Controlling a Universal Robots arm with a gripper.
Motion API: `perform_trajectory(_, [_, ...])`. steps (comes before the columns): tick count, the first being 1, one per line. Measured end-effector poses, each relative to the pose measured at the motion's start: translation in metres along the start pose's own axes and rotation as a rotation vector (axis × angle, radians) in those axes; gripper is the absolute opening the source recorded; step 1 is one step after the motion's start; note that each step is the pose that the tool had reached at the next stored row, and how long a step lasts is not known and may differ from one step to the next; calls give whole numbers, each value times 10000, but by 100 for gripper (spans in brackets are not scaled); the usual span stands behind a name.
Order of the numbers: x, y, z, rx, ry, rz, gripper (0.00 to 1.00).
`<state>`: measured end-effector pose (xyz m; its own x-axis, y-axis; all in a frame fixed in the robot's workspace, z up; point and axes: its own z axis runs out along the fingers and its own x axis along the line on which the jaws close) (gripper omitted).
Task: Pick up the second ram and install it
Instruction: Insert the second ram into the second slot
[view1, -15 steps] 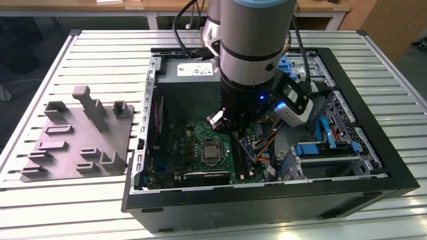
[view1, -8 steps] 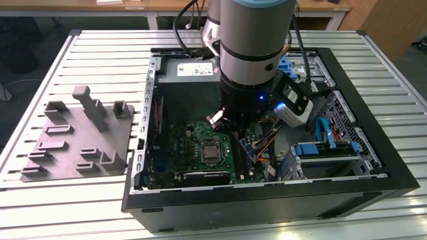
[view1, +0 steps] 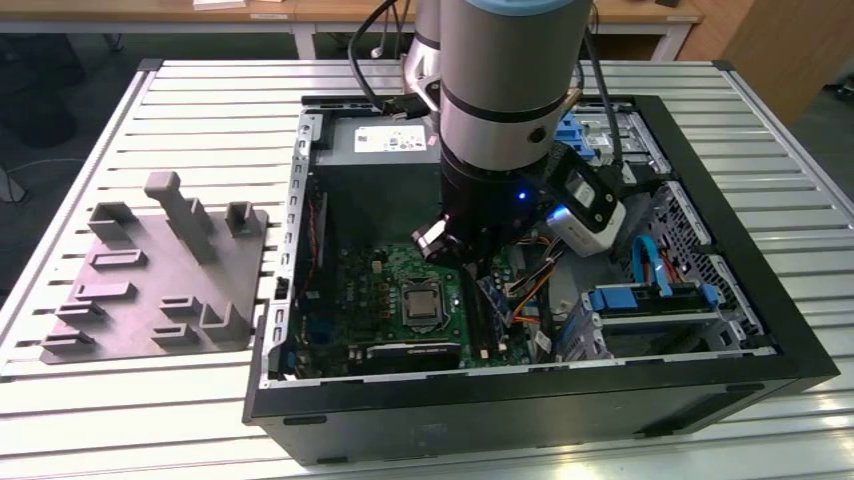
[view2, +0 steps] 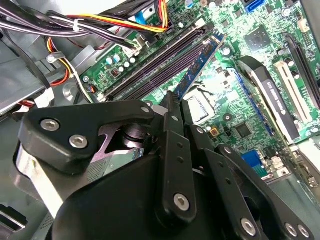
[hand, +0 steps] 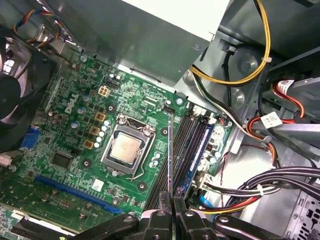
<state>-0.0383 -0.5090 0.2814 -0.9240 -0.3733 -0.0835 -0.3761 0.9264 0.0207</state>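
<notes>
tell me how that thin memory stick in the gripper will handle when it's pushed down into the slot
Held edge-on in the gripper, the second ram looks like a thin, straight board, so probably stiff and light. Being so narrow, it may tilt if pressed unevenly. Its bare board probably tolerates little twisting beside the seated stick.

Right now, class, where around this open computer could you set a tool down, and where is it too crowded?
Free: the slatted table beyond the grey fixture block, and the strip on the exterior view's right of the computer case. Crowded: inside the case, where the gripper holds the second ram over the motherboard, beside bundled cables.
</notes>
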Motion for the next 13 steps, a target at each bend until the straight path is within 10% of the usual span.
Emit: perform_trajectory(13, [0,0,2,31,-8,379,14])
